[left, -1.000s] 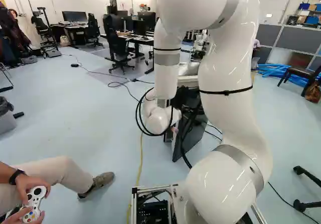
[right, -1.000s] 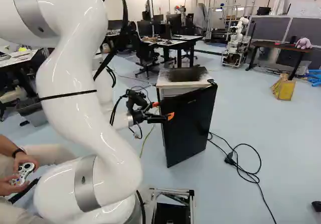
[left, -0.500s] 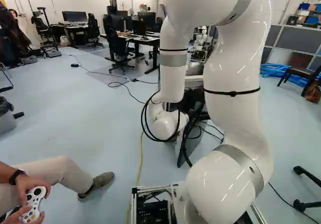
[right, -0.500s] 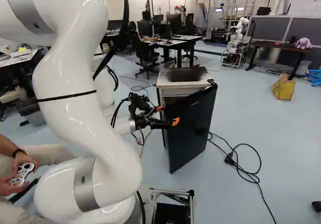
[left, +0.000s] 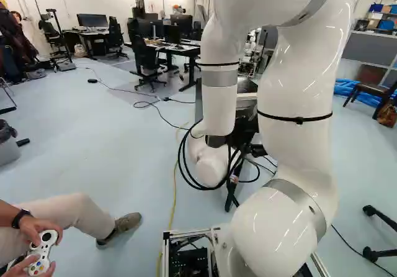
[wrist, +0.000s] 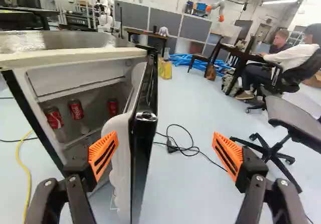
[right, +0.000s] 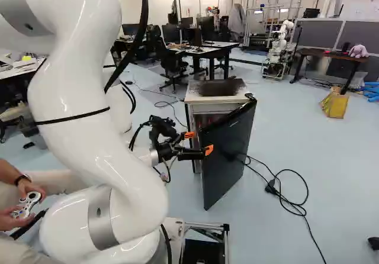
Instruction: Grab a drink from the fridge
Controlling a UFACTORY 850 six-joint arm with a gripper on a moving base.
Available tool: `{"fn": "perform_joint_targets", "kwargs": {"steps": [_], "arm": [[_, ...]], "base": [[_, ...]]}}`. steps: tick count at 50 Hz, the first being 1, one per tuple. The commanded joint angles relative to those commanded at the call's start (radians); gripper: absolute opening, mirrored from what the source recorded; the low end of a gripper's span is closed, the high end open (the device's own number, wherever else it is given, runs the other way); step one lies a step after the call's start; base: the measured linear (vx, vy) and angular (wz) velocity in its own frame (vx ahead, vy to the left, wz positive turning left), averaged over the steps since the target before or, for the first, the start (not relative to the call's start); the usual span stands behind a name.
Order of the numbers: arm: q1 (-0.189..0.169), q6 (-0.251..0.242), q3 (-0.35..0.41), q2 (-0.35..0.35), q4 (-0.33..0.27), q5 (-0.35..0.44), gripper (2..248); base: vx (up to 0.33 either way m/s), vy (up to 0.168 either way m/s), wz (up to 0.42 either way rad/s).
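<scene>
Claw [wrist: 166, 149] spread wide, fridge door [wrist: 142, 171] flanked but ungripped. Red cans [wrist: 75, 109] are seen inside the fridge [wrist: 60, 56]. Door could be knocked shut if its outer face is nudged.

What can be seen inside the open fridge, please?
Three red cans stand inside the fridge, below a white panel that hides what is behind it. The door and an orange-padded finger cover much of the lower interior.

Ahead of one gripper [right: 199, 142] with two orange pads [wrist: 103, 155]: one fridge [wrist: 55, 57], one open door [wrist: 142, 158], three red cans [wrist: 54, 117] inside. One yellow bag [wrist: 164, 69] stands farther ahead.
</scene>
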Motion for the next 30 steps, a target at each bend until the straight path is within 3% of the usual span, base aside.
{"fn": "perform_joint_targets", "kwargs": {"steps": [10,30], "arm": [[0.039,0.000,0.018,0.009,0.000,0.000,247],[0.036,0.000,0.016,0.008,0.010,0.018,247]], "base": [[0.000,0.000,0.000],[0.000,0.000,0.000]]}}
